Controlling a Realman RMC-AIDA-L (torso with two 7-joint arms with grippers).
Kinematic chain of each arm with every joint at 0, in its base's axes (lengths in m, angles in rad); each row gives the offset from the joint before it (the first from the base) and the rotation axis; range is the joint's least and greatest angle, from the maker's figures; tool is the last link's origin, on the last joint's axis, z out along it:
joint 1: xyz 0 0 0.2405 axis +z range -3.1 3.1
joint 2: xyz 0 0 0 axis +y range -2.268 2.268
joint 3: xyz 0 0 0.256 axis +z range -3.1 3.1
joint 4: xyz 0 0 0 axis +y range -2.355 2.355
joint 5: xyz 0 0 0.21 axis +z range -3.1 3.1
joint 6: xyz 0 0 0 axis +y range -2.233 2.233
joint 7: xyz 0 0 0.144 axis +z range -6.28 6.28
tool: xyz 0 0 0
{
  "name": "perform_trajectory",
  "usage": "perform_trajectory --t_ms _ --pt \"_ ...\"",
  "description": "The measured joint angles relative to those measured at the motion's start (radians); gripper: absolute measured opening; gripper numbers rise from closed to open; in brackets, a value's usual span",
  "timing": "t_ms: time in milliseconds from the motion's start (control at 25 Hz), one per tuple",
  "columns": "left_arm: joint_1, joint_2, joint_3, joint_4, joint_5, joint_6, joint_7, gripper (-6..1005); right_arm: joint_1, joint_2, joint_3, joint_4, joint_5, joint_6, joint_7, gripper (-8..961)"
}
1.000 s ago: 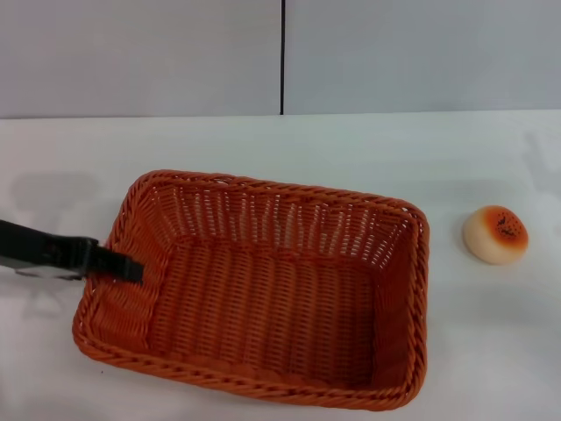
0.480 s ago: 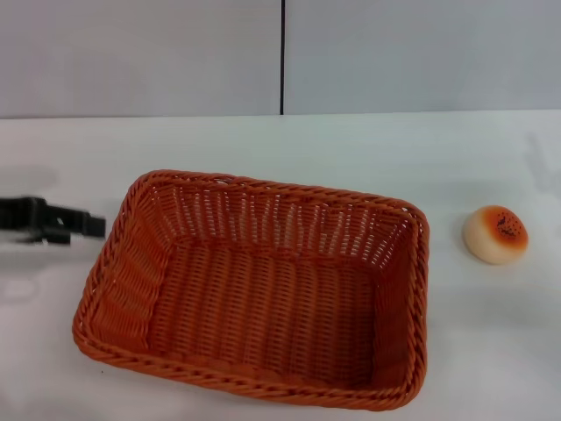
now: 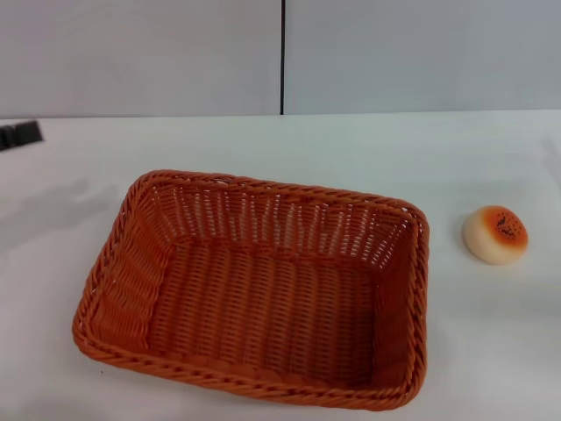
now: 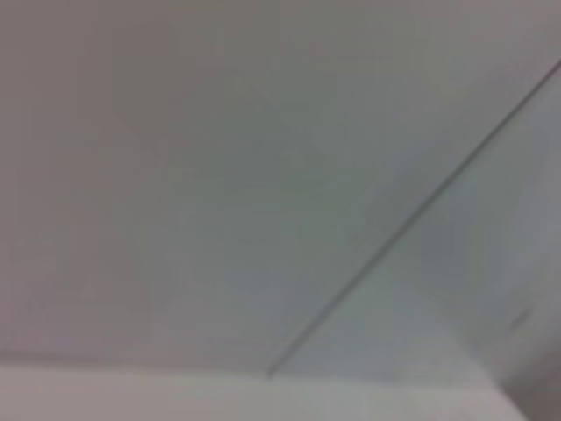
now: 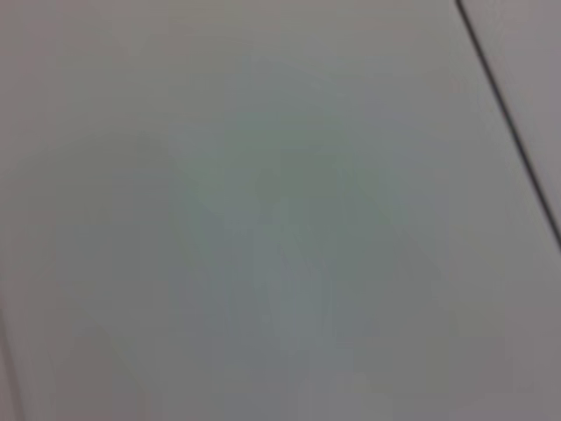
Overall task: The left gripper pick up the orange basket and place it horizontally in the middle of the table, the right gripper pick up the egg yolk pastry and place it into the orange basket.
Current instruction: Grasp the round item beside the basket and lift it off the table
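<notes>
The orange basket [image 3: 254,285] lies flat and empty in the middle of the white table [image 3: 351,149], its long side running left to right. To its right, apart from it, sits the egg yolk pastry [image 3: 496,233] on the bare tabletop. Only the dark tip of my left gripper [image 3: 21,134] shows at the far left edge of the head view, well away from the basket and holding nothing. My right gripper is out of view. The left wrist view shows the grey wall and a strip of white tabletop, the right only the grey wall.
A grey panelled wall [image 3: 175,53] with a dark vertical seam [image 3: 282,57] backs the table. Bare tabletop lies between the basket and the pastry and behind the basket.
My left gripper let go of the basket's left rim and drew back up and to the left, almost out of the head view. The basket and pastry stayed put.
</notes>
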Motion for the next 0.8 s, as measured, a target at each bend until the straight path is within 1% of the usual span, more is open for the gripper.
perform_trajectory --t_ms 40,80,120,160,200,240,280,320,360,400,440,480,520,560,680,720,760,800 --pt "0.0 0.0 0.0 0.0 0.0 0.0 0.0 642 -0.011 0.0 0.0 -0.058 -0.049 0.013 0.082 639" --pt "0.005 0.002 -0.05 -0.048 -0.026 -0.003 0.068 642 -0.02 0.0 0.001 -0.117 -0.093 0.021 0.156 639" --pt "0.011 0.009 -0.113 -0.118 -0.058 -0.007 0.165 642 -0.038 -0.001 0.007 -0.249 -0.203 0.032 0.331 639" --pt "0.018 0.017 -0.154 -0.176 -0.073 -0.009 0.23 642 -0.038 -0.001 0.007 -0.249 -0.203 0.032 0.331 639" --pt "0.021 0.023 -0.181 -0.218 -0.081 -0.012 0.27 642 -0.046 -0.002 0.014 -0.37 -0.317 0.03 0.494 639" --pt "0.021 0.023 -0.181 -0.218 -0.081 -0.012 0.27 642 -0.046 -0.002 0.014 -0.37 -0.317 0.03 0.494 639" --pt "0.021 0.023 -0.181 -0.218 -0.081 -0.012 0.27 642 -0.047 -0.003 0.016 -0.44 -0.378 0.025 0.577 639" --pt "0.029 0.033 -0.224 -0.292 -0.094 -0.016 0.355 642 -0.045 -0.005 0.021 -0.56 -0.498 0.011 0.739 639" --pt "0.029 0.033 -0.224 -0.292 -0.094 -0.016 0.355 642 -0.045 -0.005 0.021 -0.56 -0.498 0.011 0.739 640" --pt "0.033 0.032 -0.243 -0.319 -0.099 -0.019 0.405 642 -0.041 -0.005 0.023 -0.622 -0.566 0.0 0.816 640" --pt "0.033 0.032 -0.243 -0.319 -0.099 -0.019 0.405 642 -0.036 -0.007 0.027 -0.681 -0.631 -0.014 0.899 640" --pt "0.039 0.027 -0.254 -0.336 -0.105 -0.026 0.447 642 -0.029 -0.01 0.029 -0.73 -0.695 -0.03 0.981 640" --pt "0.05 0.014 -0.262 -0.354 -0.117 -0.054 0.495 642 -0.008 -0.022 0.032 -0.808 -0.818 -0.072 1.128 640" --pt "0.05 0.014 -0.262 -0.354 -0.117 -0.054 0.495 642 -0.008 -0.022 0.032 -0.808 -0.818 -0.072 1.128 640" --pt "0.059 0.007 -0.263 -0.377 -0.121 -0.091 0.532 642 0.042 -0.05 0.057 -0.867 -0.984 -0.173 1.29 639" --pt "0.06 0.007 -0.262 -0.385 -0.121 -0.096 0.543 642 0.076 -0.068 0.082 -0.872 -1.063 -0.246 1.355 639" --pt "0.06 0.006 -0.262 -0.395 -0.122 -0.1 0.557 642 0.076 -0.068 0.082 -0.872 -1.063 -0.246 1.355 639" --pt "0.06 0.006 -0.262 -0.406 -0.122 -0.104 0.567 642 0.106 -0.083 0.088 -0.869 -1.127 -0.299 1.408 639"
